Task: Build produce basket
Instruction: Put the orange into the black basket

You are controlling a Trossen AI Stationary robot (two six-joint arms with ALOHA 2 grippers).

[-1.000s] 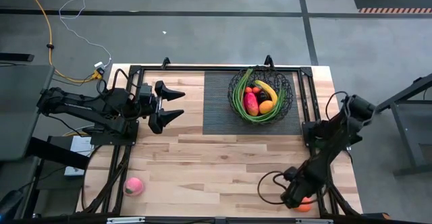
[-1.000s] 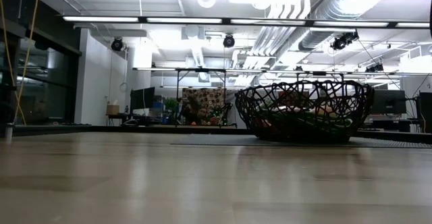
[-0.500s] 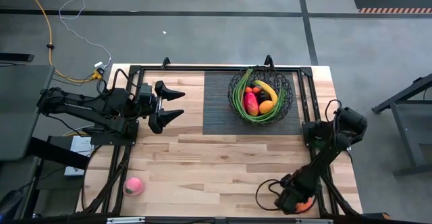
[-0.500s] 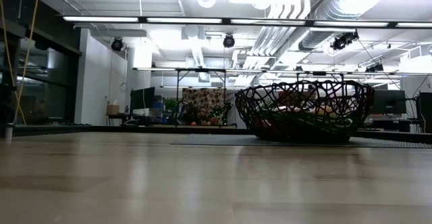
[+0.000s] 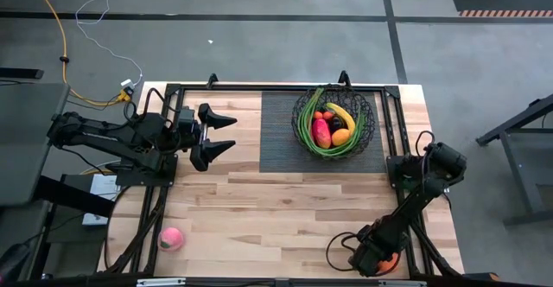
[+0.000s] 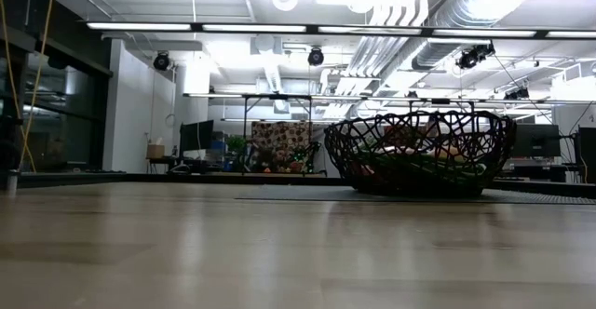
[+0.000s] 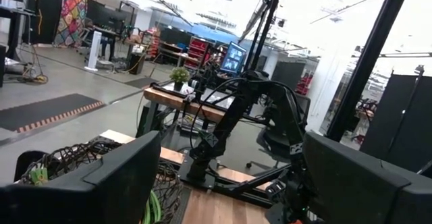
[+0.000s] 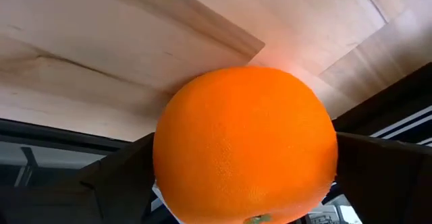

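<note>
The black wire basket (image 5: 364,114) (image 6: 424,151) stands on a dark ribbed mat (image 5: 281,131) at the far side of the table. It holds long green stalks, a banana, a mango, an orange and other small produce. Another orange (image 5: 390,262) (image 8: 246,143) lies at the near right corner. My right gripper (image 5: 377,258), open, hangs low over it with one finger on either side. A pink peach (image 5: 172,239) lies near the near left corner. My left gripper (image 5: 226,131) waits open at the far left, well above the table. My right gripper comes at the orange from above, with its fingers (image 8: 115,177) close against opposite sides of the fruit's widest part. Whether they touch it I cannot tell, because the orange covers their inner faces. The orange rests on the table.
Bare wooden tabletop (image 5: 285,209) stretches between the mat and the near edge. The right arm's black frame (image 5: 397,149) runs along the right edge. The orange lies close to the near table edge. The left wrist view shows the basket (image 7: 61,160) and the right arm (image 7: 299,183).
My right arm has folded in, and its gripper has moved a little toward the near edge and down onto the orange at the near right corner. The orange has stayed where it was. My left arm has kept still.
</note>
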